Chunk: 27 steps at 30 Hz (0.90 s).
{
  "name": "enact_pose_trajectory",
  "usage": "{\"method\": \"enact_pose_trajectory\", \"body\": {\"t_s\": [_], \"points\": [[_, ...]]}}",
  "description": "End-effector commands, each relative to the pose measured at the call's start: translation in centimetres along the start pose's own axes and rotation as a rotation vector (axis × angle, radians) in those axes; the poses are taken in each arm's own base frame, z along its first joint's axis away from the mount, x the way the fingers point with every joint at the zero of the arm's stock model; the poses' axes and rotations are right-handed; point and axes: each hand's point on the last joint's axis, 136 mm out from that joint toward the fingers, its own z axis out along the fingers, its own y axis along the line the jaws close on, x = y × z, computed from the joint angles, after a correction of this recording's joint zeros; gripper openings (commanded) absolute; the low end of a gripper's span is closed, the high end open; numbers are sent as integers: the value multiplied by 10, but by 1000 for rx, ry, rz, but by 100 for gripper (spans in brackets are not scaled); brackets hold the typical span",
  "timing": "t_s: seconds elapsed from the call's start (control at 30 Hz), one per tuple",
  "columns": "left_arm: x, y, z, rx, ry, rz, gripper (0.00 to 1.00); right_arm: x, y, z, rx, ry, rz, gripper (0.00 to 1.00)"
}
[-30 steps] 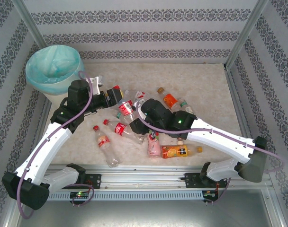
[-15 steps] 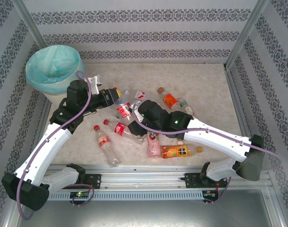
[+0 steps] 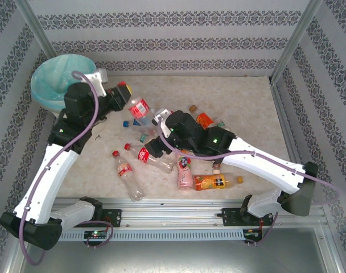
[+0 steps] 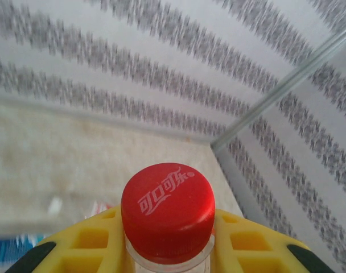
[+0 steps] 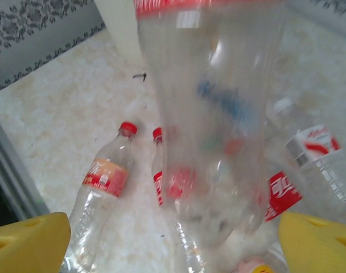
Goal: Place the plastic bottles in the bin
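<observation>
I hold a red-capped bottle (image 3: 140, 107) in the left gripper (image 3: 123, 98), upper left near the bin (image 3: 40, 96); the right gripper (image 5: 173, 239) is spread wide.

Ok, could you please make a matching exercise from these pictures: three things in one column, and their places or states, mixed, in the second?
Things:
A. left yellow-fingered pincer
B. round cream-white bin with teal-green bag
C. pink plastic bottle

Places or states:
1. lying on the beige table, near side
2. standing at the far left corner
3. shut on a clear red-capped plastic bottle

Pairs: A-3, B-2, C-1.
</observation>
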Motion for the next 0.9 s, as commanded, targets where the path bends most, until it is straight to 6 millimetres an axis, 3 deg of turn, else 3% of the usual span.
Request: {"method": "enact_pose_trajectory", "body": {"t_s": [0.0, 0.2, 0.3, 0.5, 0.7, 0.77, 0.87], "points": [[-61, -11, -19, -54, -174, 170, 0, -31, -16, -30, 82, -131, -72, 96], [-132, 8, -52, -306, -356, 377, 0, -48, -25, -49, 117, -246, -108, 98], [-151, 31, -59, -451, -385, 450, 0, -51, -22, -47, 100, -255, -103, 98], [-163, 82, -50, -626, -295, 516, 0, -52, -10, -37, 37, -258, -77, 98], [-166, 126, -52, -722, -294, 509, 0, -47, -7, -29, 20, -244, -57, 97], [-169, 132, -57, -721, -304, 483, 0, -45, -6, -29, 12, -239, -52, 97], [-178, 116, -59, -598, -331, 404, 0, -43, -7, -27, 14, -234, -41, 97]]}}
